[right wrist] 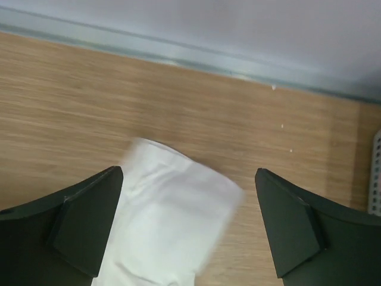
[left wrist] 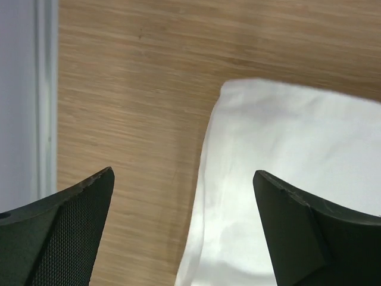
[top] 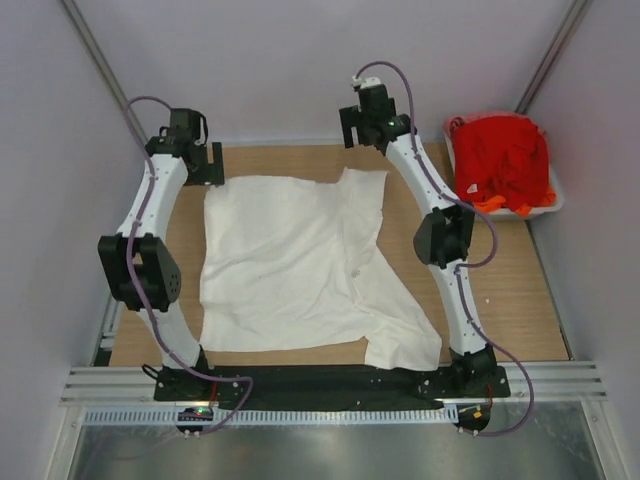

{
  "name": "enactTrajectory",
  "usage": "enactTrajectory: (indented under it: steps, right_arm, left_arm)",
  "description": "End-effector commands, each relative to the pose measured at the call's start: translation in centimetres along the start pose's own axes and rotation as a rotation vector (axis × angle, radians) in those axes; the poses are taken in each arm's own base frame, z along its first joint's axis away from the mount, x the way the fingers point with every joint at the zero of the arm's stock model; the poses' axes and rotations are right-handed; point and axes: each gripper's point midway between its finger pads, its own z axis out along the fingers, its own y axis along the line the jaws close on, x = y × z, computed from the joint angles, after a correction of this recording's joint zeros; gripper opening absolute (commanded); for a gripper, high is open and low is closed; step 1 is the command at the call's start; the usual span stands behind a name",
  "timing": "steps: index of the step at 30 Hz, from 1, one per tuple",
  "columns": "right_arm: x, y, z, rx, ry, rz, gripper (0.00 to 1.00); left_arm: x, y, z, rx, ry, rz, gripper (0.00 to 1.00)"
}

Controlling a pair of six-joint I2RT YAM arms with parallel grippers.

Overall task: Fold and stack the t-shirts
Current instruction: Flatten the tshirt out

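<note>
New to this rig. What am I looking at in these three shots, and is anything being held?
Two robot arms are bolted at the near edge of a wooden table. The wide picture comes from a fixed camera above and behind them; the other two come from cameras on each wrist, with the dark fingers at the bottom corners. A white t-shirt lies spread flat. Red and orange shirts are piled in a pale tub at the far right. The left gripper and right gripper are both open above the white shirt's far corners, holding nothing.

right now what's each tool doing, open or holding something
Left tool: open, empty, above a corner of the large white cloth t-shirt.
Right tool: open, empty, above another corner of that shirt.
</note>
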Motion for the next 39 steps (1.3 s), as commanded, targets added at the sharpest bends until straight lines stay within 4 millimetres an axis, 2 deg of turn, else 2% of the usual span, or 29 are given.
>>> enactTrajectory:
  steps: [1,2,3,4,5,6,7,8,9,10,11,12,13,14,15,16,17,18,19,20,21,22,25,27,28,32,37,39]
  right_arm:
    - [-2.9,-5.1,-4.0,0.13,-0.007,0.114,1.0]
    - [-2.7,-4.8,-3.9,0.129,-0.006,0.106,1.0]
    - [-5.7,-5.5,-7.8,0.126,-0.091,0.122,1.0]
    - [-0.5,-4.9,-5.9,0.125,0.023,0.089,1.0]
    - [-2.2,-4.6,-6.8,0.095,-0.071,0.136,1.0]
    - [-1.9,-4.3,-7.7,0.073,-0.084,0.153,1.0]
    - [-0.7,-4.2,-9.3,0.055,-0.088,0.169,1.0]
    - [-0.1,-3.7,-9.8,0.027,-0.082,0.2,1.0]
    - [0.8,-3.3,-10.3,0.002,-0.068,0.209,1.0]
    - [2.8,-3.0,-10.7,-0.01,-0.028,0.211,1.0]
    - [3.9,-2.9,-10.7,-0.01,-0.004,0.22,1.0]
    - [5.0,-2.6,-10.7,-0.018,0.02,0.233,1.0]
    - [6.9,-2.5,-10.4,-0.016,0.056,0.238,1.0]
    - [7.9,-2.3,-10.1,-0.018,0.075,0.243,0.99]
    - [9.7,-1.8,-9.7,-0.036,0.116,0.256,0.96]
    - [10.2,-1.6,-9.3,-0.049,0.123,0.266,0.95]
    - [11.3,-1.3,-8.6,-0.055,0.152,0.272,0.93]
    - [12.1,-1.0,-8.3,-0.07,0.177,0.291,0.89]
    - [13.0,-0.8,-7.9,-0.072,0.209,0.297,0.87]
    - [14.1,-0.8,-7.2,-0.068,0.238,0.303,0.86]
    - [14.7,-0.8,-6.8,-0.065,0.255,0.307,0.85]
    - [15.2,-0.7,-6.6,-0.065,0.272,0.318,0.84]
    - [16.4,-0.2,-5.8,-0.098,0.3,0.344,0.84]
    - [17.6,0.0,-5.2,-0.104,0.322,0.351,0.84]
    - [17.8,0.0,-4.8,-0.102,0.325,0.358,0.84]
    - [19.9,1.0,-3.7,-0.147,0.385,0.385,0.81]
    - [22.6,1.2,-2.1,-0.151,0.45,0.41,0.73]
    - [23.0,1.0,-1.8,-0.143,0.461,0.415,0.71]
  left_arm:
    - [-1.0,-1.7,0.5,0.126,0.046,-0.129,1.0]
    - [-1.1,-1.9,0.2,0.133,0.036,-0.13,1.0]
    - [-1.1,-1.8,-0.3,0.137,0.028,-0.139,1.0]
    - [-1.4,-2.0,-0.9,0.147,0.004,-0.152,1.0]
    - [-0.8,-2.1,-2.3,0.16,-0.009,-0.17,1.0]
    - [-0.3,-2.4,-2.8,0.169,-0.014,-0.178,1.0]
    - [0.1,-2.7,-3.3,0.181,-0.027,-0.189,1.0]
    - [2.1,-3.2,-4.2,0.197,-0.014,-0.209,1.0]
    - [3.3,-3.5,-4.4,0.212,-0.004,-0.22,1.0]
    - [4.1,-4.5,-4.9,0.255,-0.011,-0.23,1.0]
    - [6.9,-4.7,-5.0,0.262,0.023,-0.263,1.0]
    - [8.1,-4.7,-5.1,0.263,0.027,-0.289,1.0]
    - [8.8,-5.9,-5.4,0.329,0.025,-0.314,1.0]
    - [12.0,-6.3,-4.4,0.336,0.084,-0.335,1.0]
    - [11.5,-6.7,-5.5,0.375,0.022,-0.408,1.0]
    - [12.5,-7.0,-5.4,0.387,0.026,-0.439,1.0]
    - [15.0,-7.4,-4.6,0.39,0.064,-0.467,1.0]
    - [14.5,-7.7,-4.9,0.412,0.013,-0.519,1.0]
    - [15.3,-8.0,-4.7,0.412,0.014,-0.54,1.0]
    - [17.1,-8.2,-3.8,0.402,0.049,-0.554,1.0]
    - [17.3,-8.4,-3.5,0.404,0.046,-0.581,1.0]
    - [18.5,-8.5,-2.9,0.389,0.074,-0.588,1.0]
    - [20.6,-7.9,-1.5,0.313,0.115,-0.648,1.0]
    - [21.2,-8.0,-0.9,0.306,0.121,-0.679,1.0]
    - [22.3,-8.2,-0.3,0.296,0.151,-0.693,1.0]
    - [23.9,-8.4,0.8,0.281,0.192,-0.7,1.0]
    - [25.2,-8.2,1.6,0.259,0.197,-0.7,1.0]
    - [25.3,-8.2,1.7,0.257,0.196,-0.697,0.99]
